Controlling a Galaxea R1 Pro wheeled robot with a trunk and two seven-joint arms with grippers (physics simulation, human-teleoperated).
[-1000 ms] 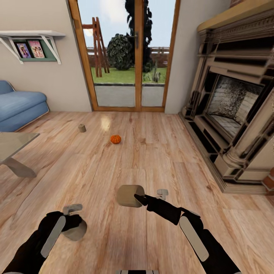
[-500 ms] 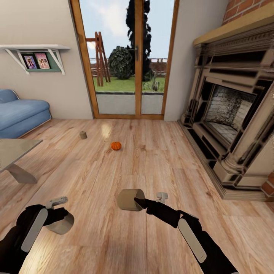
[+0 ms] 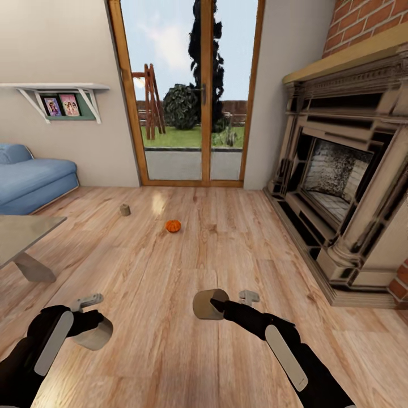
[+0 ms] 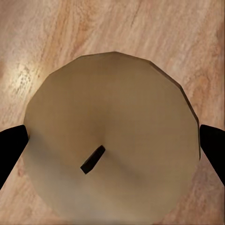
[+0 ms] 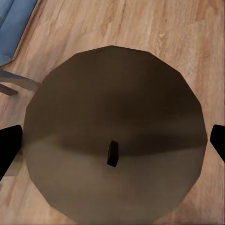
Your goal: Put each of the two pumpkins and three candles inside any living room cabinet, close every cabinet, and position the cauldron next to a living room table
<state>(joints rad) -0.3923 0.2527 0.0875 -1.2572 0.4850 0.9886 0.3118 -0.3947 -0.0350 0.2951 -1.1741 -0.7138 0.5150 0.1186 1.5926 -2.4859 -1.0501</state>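
Note:
My left gripper (image 3: 89, 324) is shut on a stubby whitish candle (image 3: 94, 335), low at the left over the wooden floor. In the left wrist view that candle (image 4: 110, 140) sits end-on between the black fingertips (image 4: 10, 151). My right gripper (image 3: 220, 306) is shut on a second candle (image 3: 208, 304), seen end-on with its wick in the right wrist view (image 5: 115, 136). A third candle (image 3: 124, 210) stands on the floor further off, near the glass door. One orange pumpkin (image 3: 173, 226) lies on the floor to its right. The grey table (image 3: 20, 238) shows a corner at the left edge. Cabinet and cauldron are out of view.
A blue sofa (image 3: 35, 177) stands at the far left below a wall shelf (image 3: 56, 90) with pictures. A large stone fireplace (image 3: 340, 187) fills the right side. The glass door (image 3: 190, 96) closes off the far wall. Open wooden floor lies between me and the pumpkin.
The whole view has tilted upward. My left gripper has shifted left with its candle. My right gripper has moved a little right, its candle now turned more end-on.

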